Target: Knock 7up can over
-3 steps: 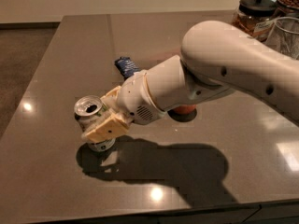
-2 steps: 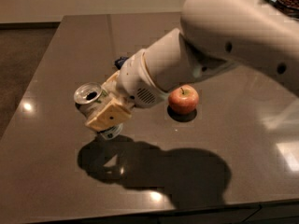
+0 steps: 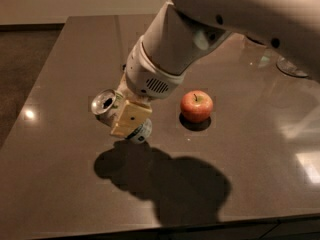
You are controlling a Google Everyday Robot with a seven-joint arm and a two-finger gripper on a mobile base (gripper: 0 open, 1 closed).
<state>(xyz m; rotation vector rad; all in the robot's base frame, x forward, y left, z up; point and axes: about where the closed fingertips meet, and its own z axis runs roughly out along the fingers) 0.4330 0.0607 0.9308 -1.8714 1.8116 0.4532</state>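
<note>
The dark brown counter fills almost the whole view. The big white arm comes down from the upper right to the middle of the counter and throws a wide shadow toward the front edge. A red apple stands just right of the wrist, apart from it. The can is left of the apple, tilted, its open silver top turned to the upper left and its bottom near the counter. The gripper is at the can: the jaws hold it, one tan finger flat across its front.
</note>
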